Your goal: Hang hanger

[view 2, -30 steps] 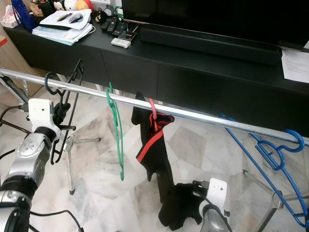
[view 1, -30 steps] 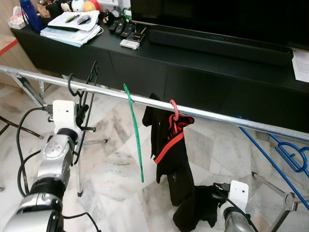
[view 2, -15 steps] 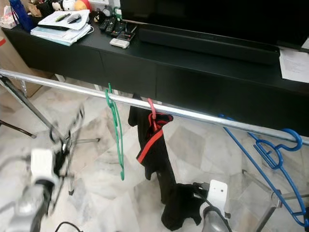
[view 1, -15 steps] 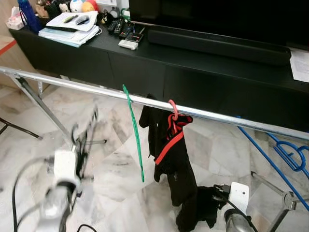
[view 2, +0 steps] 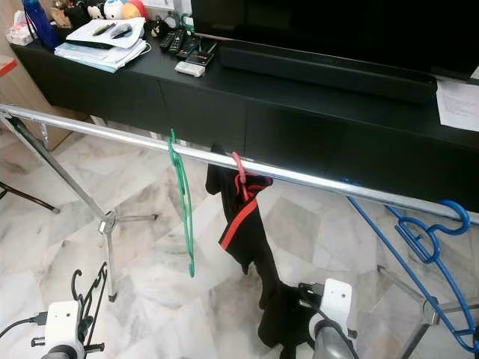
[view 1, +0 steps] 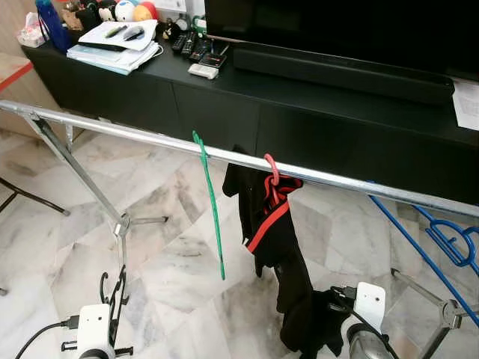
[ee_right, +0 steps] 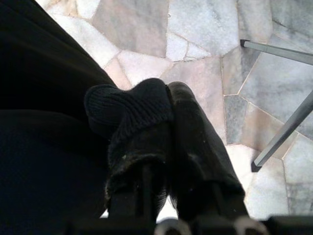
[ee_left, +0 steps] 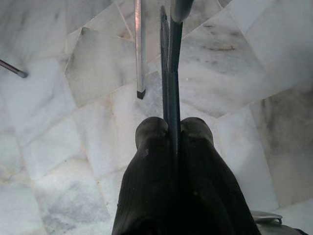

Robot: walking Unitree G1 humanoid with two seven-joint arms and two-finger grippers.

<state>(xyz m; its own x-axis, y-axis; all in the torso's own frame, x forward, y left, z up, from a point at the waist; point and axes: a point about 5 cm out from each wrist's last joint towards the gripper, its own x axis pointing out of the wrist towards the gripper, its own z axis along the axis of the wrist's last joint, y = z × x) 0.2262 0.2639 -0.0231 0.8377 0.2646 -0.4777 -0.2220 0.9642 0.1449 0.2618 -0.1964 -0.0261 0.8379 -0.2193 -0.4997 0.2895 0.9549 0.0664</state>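
Hanger (view 1: 114, 303) of black plastic, low at near left well below rail (view 1: 150, 139), pinched edge-on in shut left gripper (ee_left: 172, 134); probably light, stiff, slippery, best held near hook; right gripper (ee_right: 164, 110) clamped on black garment (view 1: 281, 247).

A green hanger (view 1: 210, 202) and a pink hanger (view 1: 270, 169) with black clothes (view 1: 273, 247) hang on the shiny rail (view 1: 135, 134). The black hanger (view 1: 114, 303) sits down low.
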